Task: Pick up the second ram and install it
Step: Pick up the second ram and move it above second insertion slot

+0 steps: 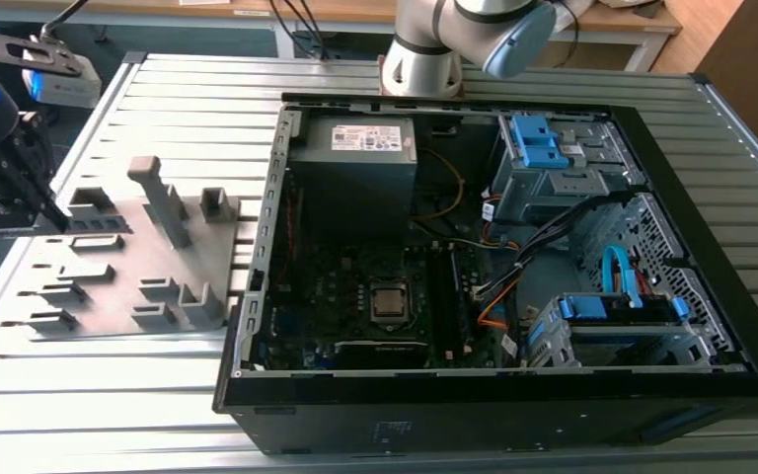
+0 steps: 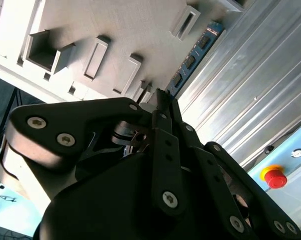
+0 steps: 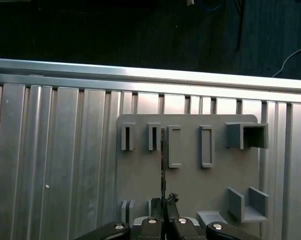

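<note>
The second ram [image 3: 163, 160] appears edge-on in the first wrist view as a thin dark line running out from the fingertips across the grey holder tray [image 3: 140, 180], between two of its upright slot blocks. In the second wrist view the ram [image 2: 193, 55] shows its face, a blue-green board with a row of black chips, slanting away past the tray [image 2: 115, 20] edge with the ribbed metal table [image 2: 250, 90] behind it. The gripper [image 3: 164, 202] has its fingers drawn together on the near end of the stick, and the same pinch shows in the second wrist view at the gripper [image 2: 158, 95] tip. Whether the stick sits in a slot or hangs clear of the tray, I cannot tell. In the exterior view the gripper [image 1: 31, 202] is at the tray's [image 1: 103, 267] edge on the exterior view's left, well apart from the open computer case [image 1: 511, 405] lying on the table [image 1: 115, 395] to the right, its motherboard [image 1: 379, 286] facing up. A red push button [image 2: 276, 178] sits beyond the table edge.
</note>
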`<control>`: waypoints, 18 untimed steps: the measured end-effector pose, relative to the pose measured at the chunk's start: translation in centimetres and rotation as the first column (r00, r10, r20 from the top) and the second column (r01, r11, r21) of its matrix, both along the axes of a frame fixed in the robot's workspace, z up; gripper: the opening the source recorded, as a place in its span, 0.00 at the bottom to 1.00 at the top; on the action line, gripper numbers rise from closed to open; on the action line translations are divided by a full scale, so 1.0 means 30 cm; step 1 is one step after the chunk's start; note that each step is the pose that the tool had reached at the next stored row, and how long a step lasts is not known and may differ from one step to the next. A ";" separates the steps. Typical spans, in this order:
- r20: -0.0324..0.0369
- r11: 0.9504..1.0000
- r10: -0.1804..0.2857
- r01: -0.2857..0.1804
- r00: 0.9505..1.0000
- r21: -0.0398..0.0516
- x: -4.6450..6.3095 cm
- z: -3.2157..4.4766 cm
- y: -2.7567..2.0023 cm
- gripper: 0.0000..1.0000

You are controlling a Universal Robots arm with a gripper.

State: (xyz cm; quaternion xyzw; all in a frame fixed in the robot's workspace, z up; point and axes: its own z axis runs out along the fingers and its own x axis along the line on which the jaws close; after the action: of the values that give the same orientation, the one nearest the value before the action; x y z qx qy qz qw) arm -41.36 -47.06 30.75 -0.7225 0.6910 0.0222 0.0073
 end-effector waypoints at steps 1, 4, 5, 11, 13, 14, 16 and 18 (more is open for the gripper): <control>0.000 1.000 0.000 0.000 1.000 0.000 0.000 0.005 0.000 0.14; 0.000 1.000 0.000 0.000 1.000 0.000 0.000 0.020 0.000 0.14; 0.000 1.000 0.000 0.000 1.000 0.000 0.000 0.025 0.000 0.14; 0.000 1.000 0.000 0.000 1.000 0.000 0.000 0.051 0.000 0.14; 0.000 1.000 0.000 0.000 1.000 0.000 0.000 0.060 0.000 0.14; 0.000 1.000 0.000 0.000 1.000 0.000 0.000 0.065 0.000 0.14; 0.000 1.000 0.000 0.000 1.000 0.000 0.000 0.073 0.000 0.14; 0.000 1.000 0.000 0.000 1.000 0.000 0.000 0.082 0.000 0.14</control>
State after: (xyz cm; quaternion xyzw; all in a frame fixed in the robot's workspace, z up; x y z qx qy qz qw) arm -41.36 -47.06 33.21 -0.7225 0.6910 0.0223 0.0073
